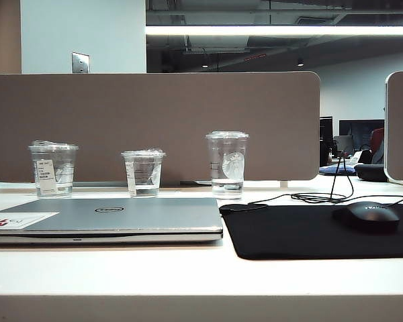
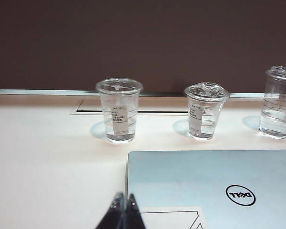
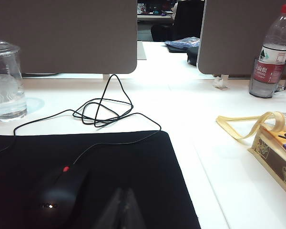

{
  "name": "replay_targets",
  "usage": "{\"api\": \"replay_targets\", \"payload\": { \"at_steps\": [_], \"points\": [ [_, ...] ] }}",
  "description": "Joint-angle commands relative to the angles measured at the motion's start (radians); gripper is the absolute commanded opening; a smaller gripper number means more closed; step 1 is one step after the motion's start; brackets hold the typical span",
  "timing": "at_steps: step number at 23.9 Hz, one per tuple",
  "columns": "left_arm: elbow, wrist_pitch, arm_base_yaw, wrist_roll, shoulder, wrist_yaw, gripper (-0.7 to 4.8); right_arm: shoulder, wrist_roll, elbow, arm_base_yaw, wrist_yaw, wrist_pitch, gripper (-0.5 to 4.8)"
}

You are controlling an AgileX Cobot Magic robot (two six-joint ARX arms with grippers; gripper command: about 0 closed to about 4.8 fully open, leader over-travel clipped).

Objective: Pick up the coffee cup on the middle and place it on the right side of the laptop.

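White desk [image 1: 188,275]: laptop [image 1: 114,218], mouse pad [image 1: 309,231] (black), three cups.

light: bright ceiling strip [image 1: 282,30] overhead — even, cool | glare: white table [image 1: 188,268] washes out near the partition in the right wrist view | shadows: faint, bluish beside cups | focus: scene sharp — gripper tips at frame edge blurred

Short clear cup [image 1: 143,173], wrinkled lid, white strip, little water, stands upright at 12 o'clock behind the closed silver Dell laptop [image 1: 114,218], apart.
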Motion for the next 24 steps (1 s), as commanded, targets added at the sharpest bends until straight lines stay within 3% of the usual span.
{"api": "replay_targets", "payload": {
  "at_steps": [1, 20, 24],
  "points": [
    [0.003, 0.006, 0.0, 0.0, 0.0, -0.001, -0.05, -0.002, 0.003, -0.006, 0.0, -0.001, 0.018, -0.01],
    [0.004, 0.006, 0.0, 0.0, 0.0, -0.001, -0.05, -0.002, 0.003, -0.006, 0.0, -0.001, 0.018, -0.01],
    [0.003, 0.006, -0.069, 0.003, 0.0, -0.011, -0.05, -0.002, 0.003, -0.006, 0.0, -0.001, 0.018, -0.01]
  ]
}}
